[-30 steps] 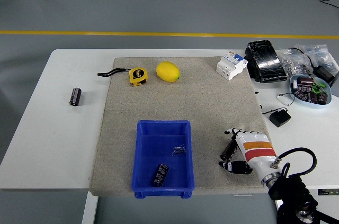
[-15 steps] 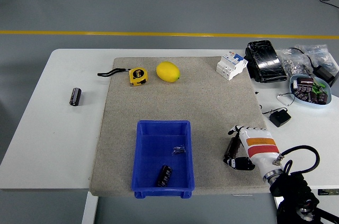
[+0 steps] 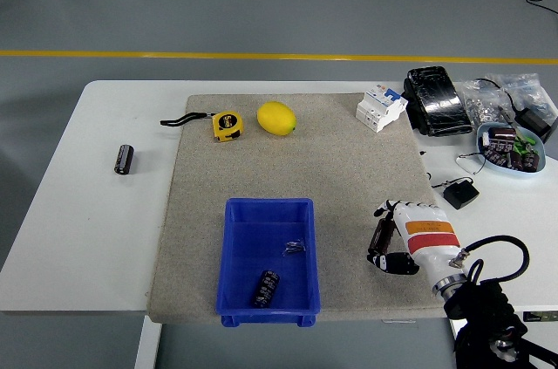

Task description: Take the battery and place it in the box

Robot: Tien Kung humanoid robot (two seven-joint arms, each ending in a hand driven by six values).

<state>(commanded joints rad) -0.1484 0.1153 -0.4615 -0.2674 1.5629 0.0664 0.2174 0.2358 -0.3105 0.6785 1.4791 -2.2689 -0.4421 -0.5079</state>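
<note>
Inside your blue box (image 3: 240, 214) lies one battery (image 3: 267, 288); a second battery (image 3: 125, 159) sits well left of it. Your right hand (image 3: 398, 244), right of the box, is curled, holding another battery.

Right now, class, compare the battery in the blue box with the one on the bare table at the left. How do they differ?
The battery in the blue box lies tilted inside the bin on the mat; the battery on the table lies off the mat, on the white top, nearly upright in the picture. Both are dark cylinders, untouched.
</note>
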